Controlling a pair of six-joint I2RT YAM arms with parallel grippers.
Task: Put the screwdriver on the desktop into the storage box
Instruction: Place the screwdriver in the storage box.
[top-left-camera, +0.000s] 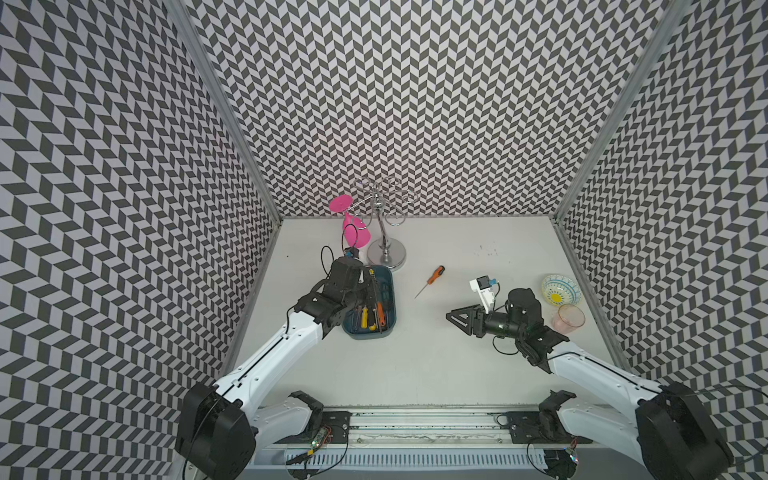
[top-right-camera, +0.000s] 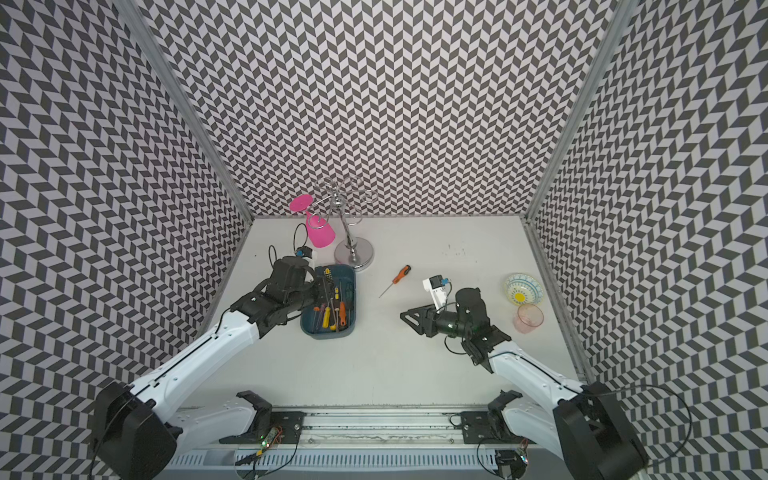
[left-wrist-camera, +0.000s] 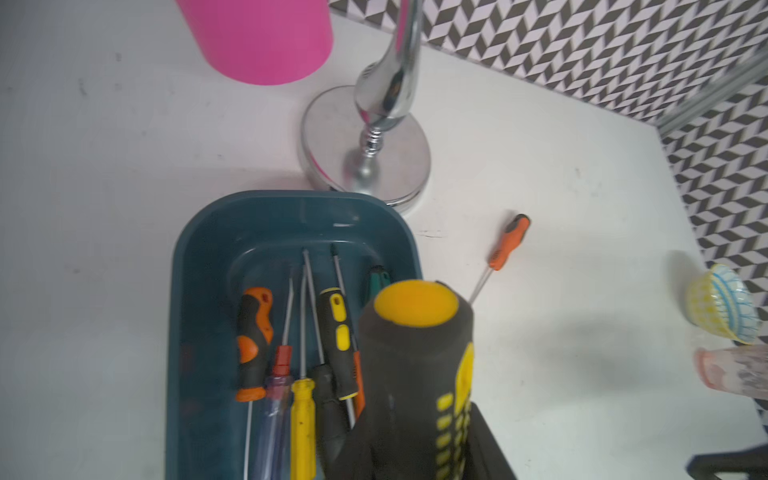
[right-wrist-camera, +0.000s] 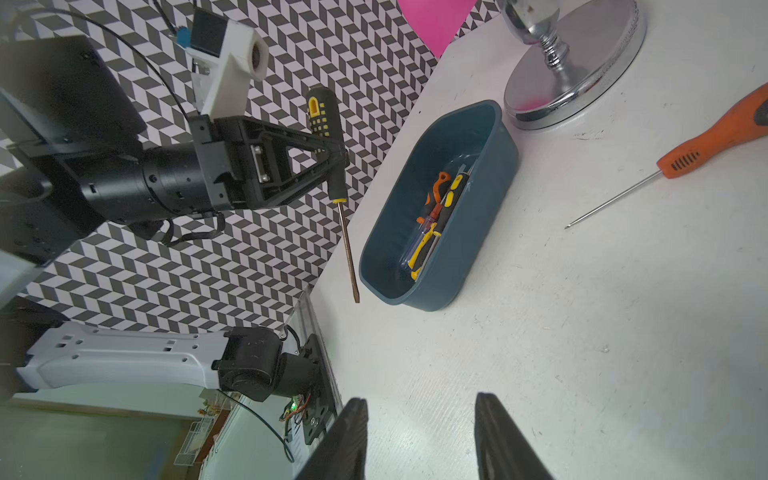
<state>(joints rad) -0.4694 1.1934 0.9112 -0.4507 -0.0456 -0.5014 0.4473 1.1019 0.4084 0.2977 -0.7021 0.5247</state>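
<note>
The left claw (right-wrist-camera: 336, 156) is clamped on the handle of a black-and-yellow screwdriver (right-wrist-camera: 321, 111), held in the air and seemingly over the storage box (top-left-camera: 390, 322). In a top view its shaft runs roughly along the box's length, so the drop likely turns on keeping the tool inside the rim. Several screwdrivers (left-wrist-camera: 303, 374) lie in the box. To its right an orange screwdriver (top-left-camera: 435, 276) lies flat on the worktop (top-left-camera: 415, 365), apart from the box, handle away from the robot, tip toward the front-left. The right claw (top-left-camera: 451, 319) — jaws apart, empty — hovers nearer to it than the left, with the tool farther back and to its left.
</note>
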